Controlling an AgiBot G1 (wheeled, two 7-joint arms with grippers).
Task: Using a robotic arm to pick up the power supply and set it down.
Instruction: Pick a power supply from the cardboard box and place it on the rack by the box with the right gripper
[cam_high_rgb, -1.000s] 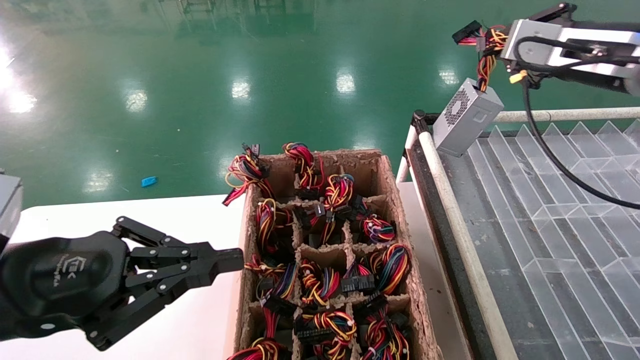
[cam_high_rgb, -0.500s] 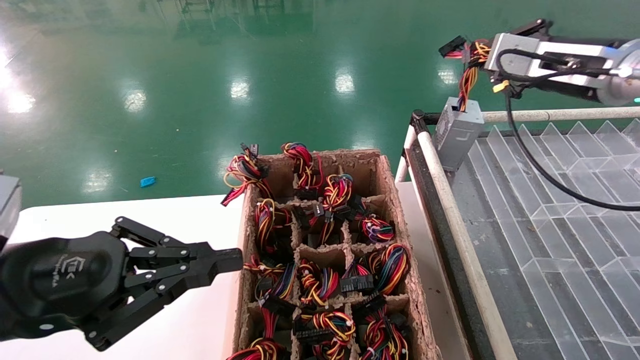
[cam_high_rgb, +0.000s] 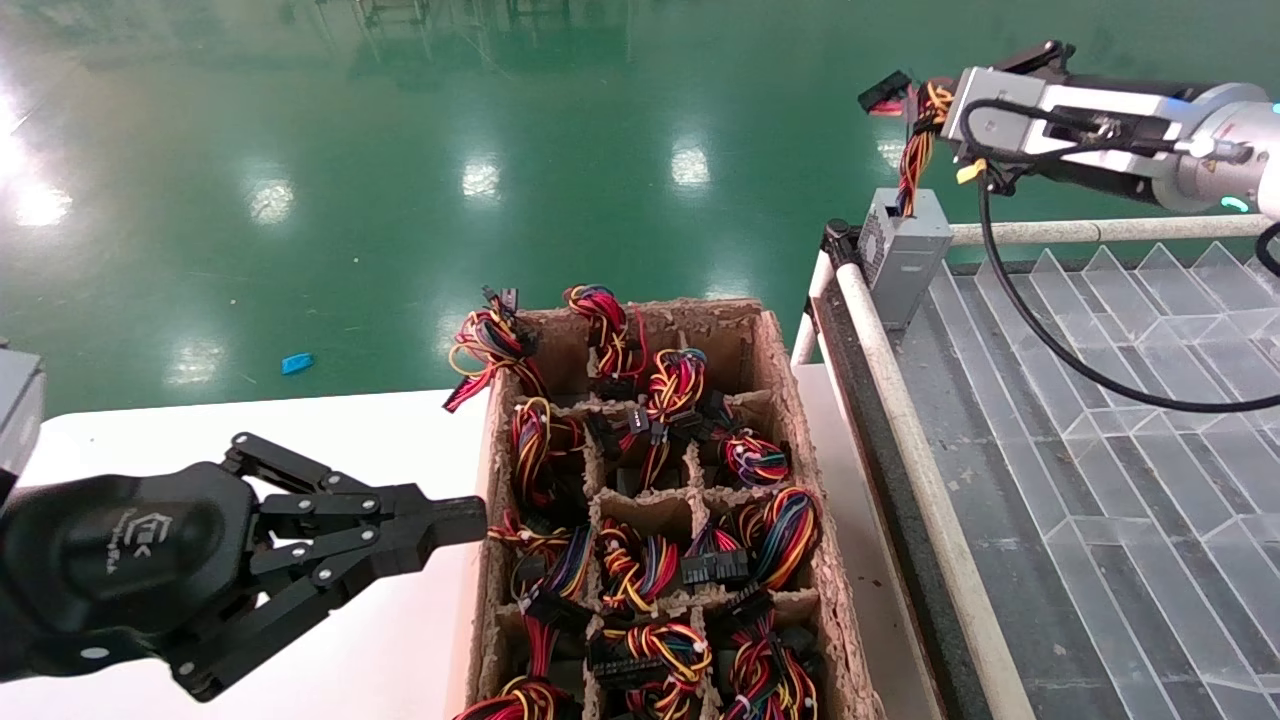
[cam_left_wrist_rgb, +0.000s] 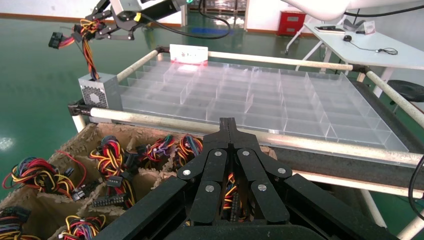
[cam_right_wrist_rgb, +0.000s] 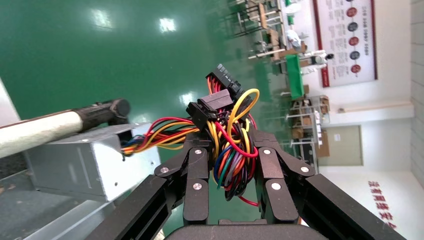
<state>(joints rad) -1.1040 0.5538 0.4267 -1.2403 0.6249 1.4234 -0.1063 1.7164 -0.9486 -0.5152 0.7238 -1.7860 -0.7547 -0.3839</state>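
The power supply (cam_high_rgb: 905, 255) is a small grey metal box that hangs upright by its red, yellow and black wire bundle (cam_high_rgb: 912, 150). It is over the far left corner of the clear divider rack; whether it touches the rack I cannot tell. My right gripper (cam_high_rgb: 925, 95) is shut on the wire bundle above the box. The right wrist view shows its jaws (cam_right_wrist_rgb: 227, 135) clamped around the looped wires, with the power supply (cam_right_wrist_rgb: 85, 160) beside them. The left wrist view shows the power supply (cam_left_wrist_rgb: 95, 92) far off. My left gripper (cam_high_rgb: 465, 520) is shut and empty at the brown tray's left wall, its tips (cam_left_wrist_rgb: 228, 122) together.
A brown pulp-cardboard divider tray (cam_high_rgb: 772, 350) holds several more wire bundles and stands on the white table (cam_high_rgb: 300, 440). To its right is a rack of clear dividers (cam_high_rgb: 1100, 450), framed by white rails (cam_high_rgb: 900, 420). Green floor lies beyond.
My right arm has moved left with the power supply. The box has swung from tilted to upright and now hangs by the rack's corner. The left arm has not moved.
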